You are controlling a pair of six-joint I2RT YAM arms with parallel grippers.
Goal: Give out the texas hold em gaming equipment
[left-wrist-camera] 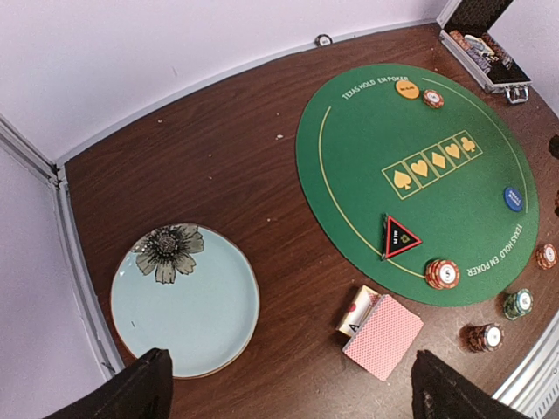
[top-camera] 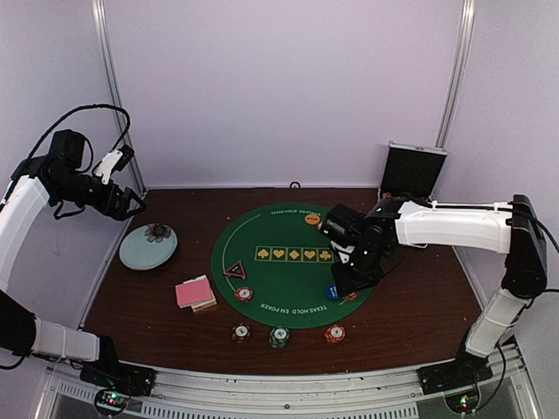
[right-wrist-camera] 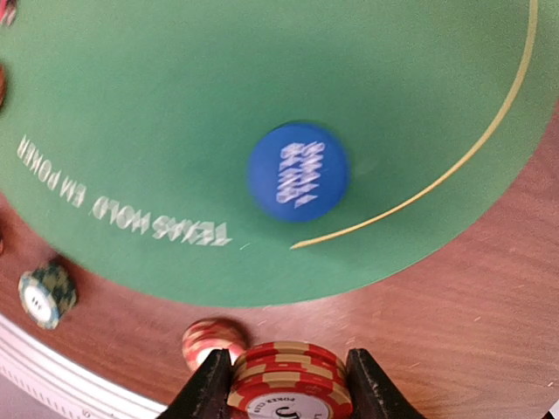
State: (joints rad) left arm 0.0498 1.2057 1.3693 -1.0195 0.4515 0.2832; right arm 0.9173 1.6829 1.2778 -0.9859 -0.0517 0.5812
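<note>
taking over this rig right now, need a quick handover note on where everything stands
Left end effector: open, empty, raised at the table's left side.
Right end effector: shut on a red striped chip stack, above the wood just off the green mat's near right edge.
On the mat: orange button with a small chip stack beside it, blue button, triangular marker, near-edge chip stack.
Off the mat: row of three chip stacks; playing cards piled at left, undealt.
Left: probably set down the held stack, then deal cards.
</note>
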